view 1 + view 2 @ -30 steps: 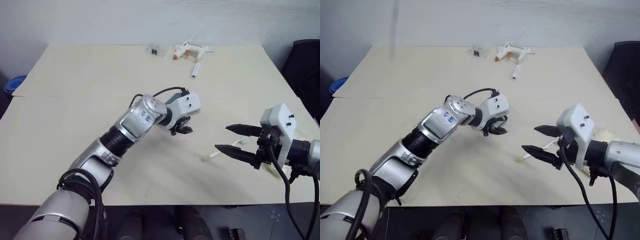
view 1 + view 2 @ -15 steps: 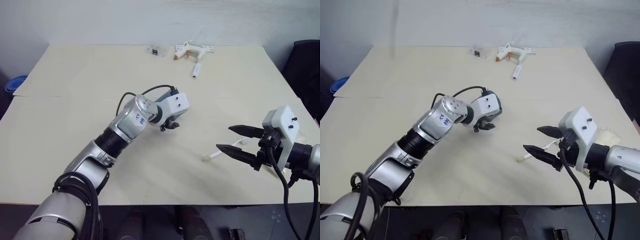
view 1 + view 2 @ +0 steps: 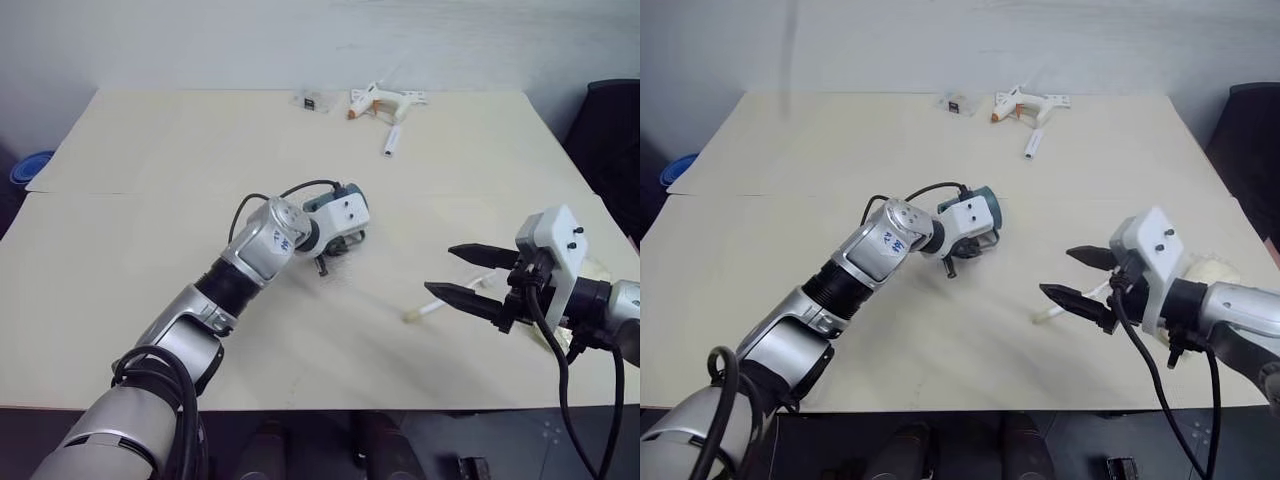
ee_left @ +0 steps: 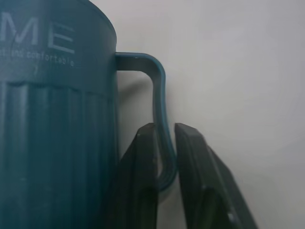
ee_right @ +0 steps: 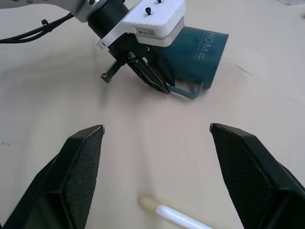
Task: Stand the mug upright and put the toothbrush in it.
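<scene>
Pinching only the thin handle loop, the left claw (image 5: pixel 159 86) could let the mug (image 5: pixel 198 55), lying on its side mid-frame on the table (image 3: pixel 150 150), swivel when lifted. The right claw (image 5: pixel 155 138) hangs spread above the toothbrush (image 5: pixel 178 217), lower right.

mug (image 3: pixel 325 200) mostly hidden behind left gripper (image 5: pixel 157 83), toothbrush (image 5: pixel 178 217) cut off beside right gripper (image 3: pixel 470 280), bristle head unseen

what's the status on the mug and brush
Left gripper shut on handle of mug; mug on its side. Right gripper open, empty, above toothbrush lying on table. Nothing in the way.
</scene>
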Available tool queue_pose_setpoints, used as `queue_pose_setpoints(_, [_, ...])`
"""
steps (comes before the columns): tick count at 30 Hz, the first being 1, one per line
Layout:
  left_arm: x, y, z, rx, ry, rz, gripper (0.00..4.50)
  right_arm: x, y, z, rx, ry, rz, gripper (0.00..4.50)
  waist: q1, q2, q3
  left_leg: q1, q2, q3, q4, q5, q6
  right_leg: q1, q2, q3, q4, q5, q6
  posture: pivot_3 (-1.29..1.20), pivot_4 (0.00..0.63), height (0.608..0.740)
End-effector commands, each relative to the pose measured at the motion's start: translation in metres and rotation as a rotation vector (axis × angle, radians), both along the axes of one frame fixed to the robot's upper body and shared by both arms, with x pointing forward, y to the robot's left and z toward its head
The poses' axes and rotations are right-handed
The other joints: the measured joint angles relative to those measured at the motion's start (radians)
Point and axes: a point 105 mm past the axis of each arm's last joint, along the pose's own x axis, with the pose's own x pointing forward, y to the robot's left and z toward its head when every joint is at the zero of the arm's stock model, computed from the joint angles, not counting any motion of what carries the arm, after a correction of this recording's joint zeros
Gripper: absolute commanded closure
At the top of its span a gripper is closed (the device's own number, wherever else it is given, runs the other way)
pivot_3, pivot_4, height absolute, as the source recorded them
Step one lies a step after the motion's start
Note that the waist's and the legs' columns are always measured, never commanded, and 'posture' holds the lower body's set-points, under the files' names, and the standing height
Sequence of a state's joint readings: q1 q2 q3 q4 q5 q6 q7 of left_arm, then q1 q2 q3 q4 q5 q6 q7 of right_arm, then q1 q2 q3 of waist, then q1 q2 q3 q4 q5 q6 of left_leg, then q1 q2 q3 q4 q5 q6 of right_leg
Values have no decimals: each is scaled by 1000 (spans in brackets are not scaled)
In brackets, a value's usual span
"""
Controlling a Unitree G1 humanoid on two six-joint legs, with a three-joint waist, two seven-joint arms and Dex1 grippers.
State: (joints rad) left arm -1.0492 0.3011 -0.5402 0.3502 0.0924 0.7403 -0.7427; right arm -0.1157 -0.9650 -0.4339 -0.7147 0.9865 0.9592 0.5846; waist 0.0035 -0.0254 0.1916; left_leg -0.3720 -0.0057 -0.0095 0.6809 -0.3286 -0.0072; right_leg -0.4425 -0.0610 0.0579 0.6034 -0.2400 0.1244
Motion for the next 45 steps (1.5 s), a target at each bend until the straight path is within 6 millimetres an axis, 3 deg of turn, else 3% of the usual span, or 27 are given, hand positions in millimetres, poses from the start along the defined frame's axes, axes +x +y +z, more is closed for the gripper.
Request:
queue_pose_setpoints(1, [3,-3,17,-14,-54,-17,4447,-1,5,6,6,-40,16,792,1,0,0,0,0,0,0,0,0,0,0,0,0,0,0,0,150,740])
queue_pose_setpoints(7, [5,0,16,-9,-57,-9,4447,-1,5,6,13,-41,17,792,2,0,0,0,0,0,0,0,0,0,0,0,0,0,0,0,150,740])
queue_pose_setpoints(12, [5,-2,29,-93,-51,-3,4447,0,5,6,11,-39,17,792,1,0,0,0,0,0,0,0,0,0,0,0,0,0,0,0,150,740])
queue_pose_setpoints(17, [-4,-12,71,-493,-53,-66,4447,1,7,8,-1,-50,25,792,3,0,0,0,0,0,0,0,0,0,0,0,1,0,0,0,150,740])
queue_pose_setpoints(19, [-14,-5,86,-680,-57,-117,4447,4,8,10,-4,-56,27,792,0,0,0,0,1,0,0,0,0,0,-1,0,1,0,0,0,150,740])
queue_pose_setpoints(21, [-25,2,89,-778,-59,-161,4447,7,8,11,-5,-58,33,792,-5,0,0,0,2,1,0,0,0,-1,-1,0,3,0,0,0,150,740])
queue_pose_setpoints(29, [-42,38,45,-1151,68,-70,4447,17,16,15,-11,-49,88,792,4,1,0,1,1,2,1,0,-1,-1,-3,0,3,0,0,0,150,740])
queue_pose_setpoints(31, [-49,40,30,-1143,74,-60,4447,20,18,16,-19,-36,109,792,10,1,-1,1,0,2,1,0,-1,-1,-3,0,2,0,1,0,150,740])
queue_pose_setpoints(37, [-63,46,13,-1136,86,-25,4447,26,22,21,2,-16,150,792,16,1,-1,1,0,3,1,0,0,-1,-2,0,1,0,1,0,150,740])
queue_pose_setpoints(45, [-61,55,-7,-1135,107,61,4447,29,27,21,-2,-1,186,792,18,1,-1,2,0,3,1,0,0,0,-2,0,1,0,0,0,150,740])
